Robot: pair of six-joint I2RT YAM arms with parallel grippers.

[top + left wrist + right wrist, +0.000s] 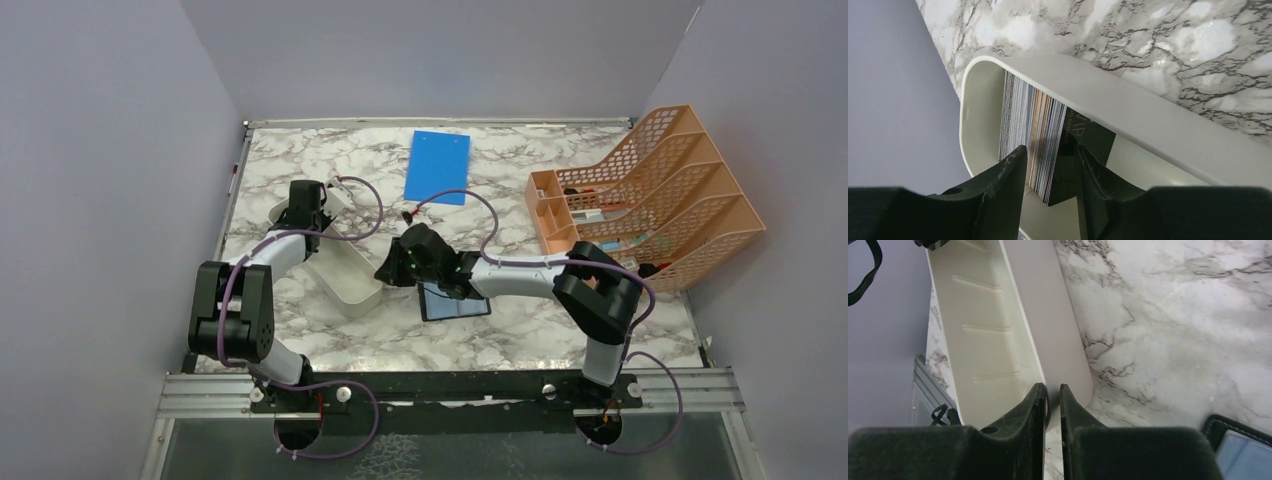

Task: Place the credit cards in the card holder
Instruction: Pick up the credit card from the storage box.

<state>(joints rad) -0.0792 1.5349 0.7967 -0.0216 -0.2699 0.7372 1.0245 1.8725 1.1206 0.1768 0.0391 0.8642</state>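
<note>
Marble-patterned table top (pixel 330 160) carries a white oblong plastic tray (pixel 345 285) at the left, a flat blue rectangular board (pixel 438 165) at the far middle and an orange mesh desk rack (pixel 650 200) at the right. The small black folding card holder (pixel 455 302) lies open near the middle, grey-blue inside upward, just right of the tray and partly under the right arm.

The thin credit cards (pixel 1030 125) stand on edge in a stack at the tray's far end; no card shows in the visible part of the holder.

Left gripper (pixel 1050 150) straddles part of the stack, a dark card included; it has not yet clamped them. Right gripper (pixel 1052 387) is clenched on the tray's thin wall at its near end; in my judgement this steadies the tray while a card is drawn.

Overhead view gives the layout but hides the cards behind the left wrist; the left wrist view alone shows the stack; the right wrist view alone shows the pinch on the wall and a corner of the holder.
</note>
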